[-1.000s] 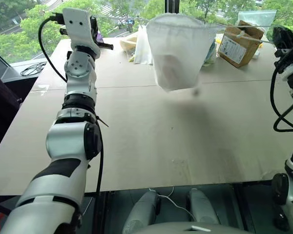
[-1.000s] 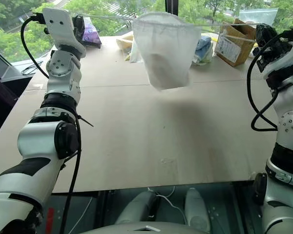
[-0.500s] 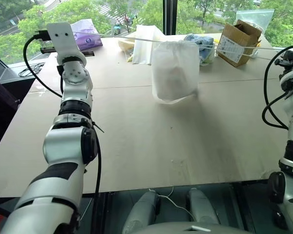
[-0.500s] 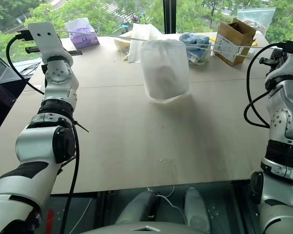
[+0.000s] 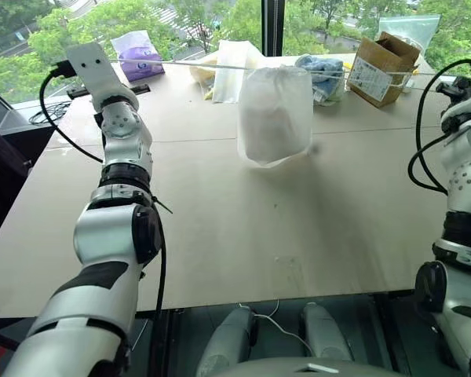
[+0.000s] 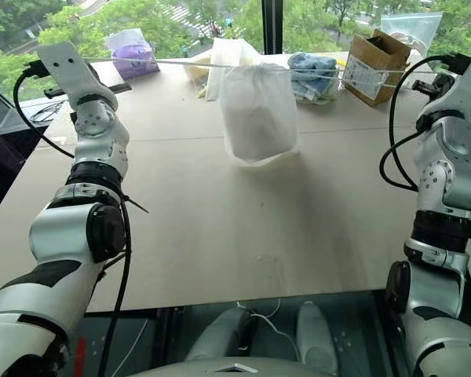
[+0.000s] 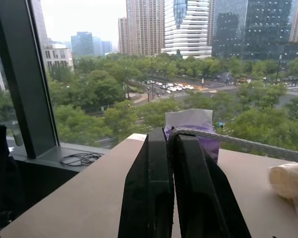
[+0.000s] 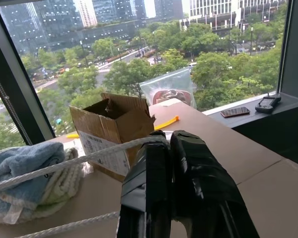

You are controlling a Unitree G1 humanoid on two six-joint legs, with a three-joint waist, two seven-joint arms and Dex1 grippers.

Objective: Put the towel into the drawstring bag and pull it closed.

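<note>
White cord runs taut across the upper part of the head views, and at its left end the left gripper (image 7: 170,144) is pinched shut on it, the two black fingers (image 7: 149,188) pressed together with the drawstring (image 7: 248,145) leaving over their tips. That arm reaches toward the upper left of the frame, close to a purple packet (image 5: 137,53) lying near the far left edge of the table (image 5: 298,236). Moving right, a cream bundle and an upright white sheet of fabric (image 5: 231,69) stand at the back of the table, just left of centre. At upper centre the drawstring bag (image 5: 275,114) hangs from the cord, its mouth gathered tight, its rounded bottom resting on or just above the tabletop; which of the two cannot be told. Through its thin fabric a pale bulk shows, the towel (image 5: 276,126) inside. Right of the bag lie light blue towels (image 5: 322,69), then an open cardboard box (image 5: 385,64) and a clear plastic bag (image 5: 412,27) in the upper right corner. At the far right edge the right gripper (image 8: 170,141) is likewise clamped shut on the cord (image 8: 64,166), which stretches away past the box.
</note>
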